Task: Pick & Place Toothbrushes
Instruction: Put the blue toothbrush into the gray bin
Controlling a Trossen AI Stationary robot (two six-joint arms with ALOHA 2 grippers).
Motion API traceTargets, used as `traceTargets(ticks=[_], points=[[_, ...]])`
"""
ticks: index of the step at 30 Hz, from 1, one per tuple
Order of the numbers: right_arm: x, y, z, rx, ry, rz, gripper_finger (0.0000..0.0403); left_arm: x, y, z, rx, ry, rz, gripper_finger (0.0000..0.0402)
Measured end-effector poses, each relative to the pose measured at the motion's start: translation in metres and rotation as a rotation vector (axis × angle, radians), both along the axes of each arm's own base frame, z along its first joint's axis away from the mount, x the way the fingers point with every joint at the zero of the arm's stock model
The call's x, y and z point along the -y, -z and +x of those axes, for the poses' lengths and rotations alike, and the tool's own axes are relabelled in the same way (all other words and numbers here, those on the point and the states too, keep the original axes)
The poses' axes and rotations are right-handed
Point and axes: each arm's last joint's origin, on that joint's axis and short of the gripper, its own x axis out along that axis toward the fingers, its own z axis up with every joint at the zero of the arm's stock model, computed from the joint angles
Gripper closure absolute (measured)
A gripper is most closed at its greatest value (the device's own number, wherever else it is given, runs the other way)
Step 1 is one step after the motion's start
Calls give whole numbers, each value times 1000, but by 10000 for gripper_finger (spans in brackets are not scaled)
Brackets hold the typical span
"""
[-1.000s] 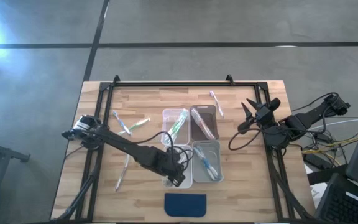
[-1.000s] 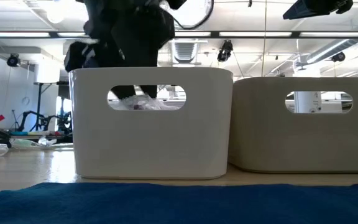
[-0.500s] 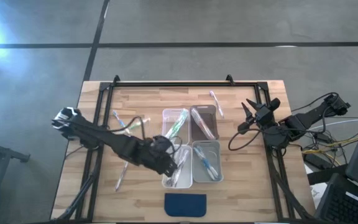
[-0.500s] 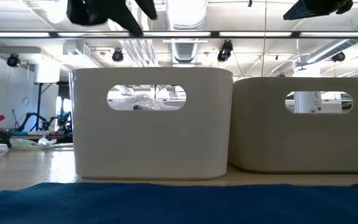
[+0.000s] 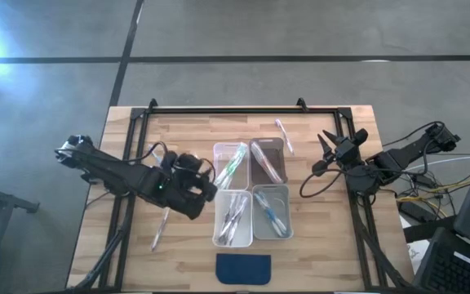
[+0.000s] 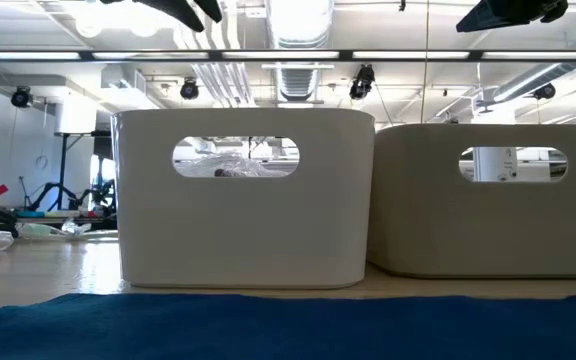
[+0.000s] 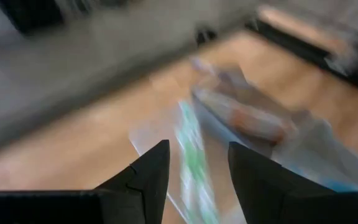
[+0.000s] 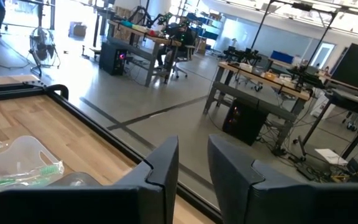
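Four bins stand mid-table. The far-left bin (image 5: 231, 161) holds a green toothbrush (image 5: 234, 164), also seen blurred as the green toothbrush (image 7: 190, 144). Toothbrushes lie in the near-left bin (image 5: 233, 219), and a blue one (image 5: 272, 217) lies in the near-right bin (image 5: 272, 212). Loose toothbrushes lie flat on the wood at the far right (image 5: 282, 135) and at the left (image 5: 160, 229). My left gripper (image 5: 211, 184) (image 7: 197, 152) hovers open and empty, left of the bins. My right gripper (image 5: 326, 139) (image 8: 193, 146) waits at the table's right side, open by a narrow gap.
A dark blue pad (image 5: 243, 268) lies at the near edge, in front of the bins. The far-right bin (image 5: 268, 161) holds toothbrushes too. A black frame (image 5: 227, 111) runs along the table's far edge and sides. Bare wood lies left and right of the bins.
My left gripper has risen out of the near-left bin and drawn back toward the table's left and far side, tipping from pointing steeply down to nearer level. The toothbrushes in that bin, hidden under it before, now show.
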Motion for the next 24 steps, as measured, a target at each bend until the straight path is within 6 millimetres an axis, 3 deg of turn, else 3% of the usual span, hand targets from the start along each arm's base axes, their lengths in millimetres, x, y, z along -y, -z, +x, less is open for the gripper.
traceTargets(ticks=[5, 11, 17, 24], points=[[0, 0, 0, 0, 0, 0, 330, -10, -5, 0, 51, -109, 194, 234], [0, 0, 0, 1, 0, 0, 331, -44, 1, -2, 73, -309, 81, 243], [0, 0, 0, 0, 0, 0, 312, -82, 8, -19, -8, -567, -48, 259], [0, 0, 0, -1, 0, 0, 286, -104, 14, -28, -28, -727, -93, 264]])
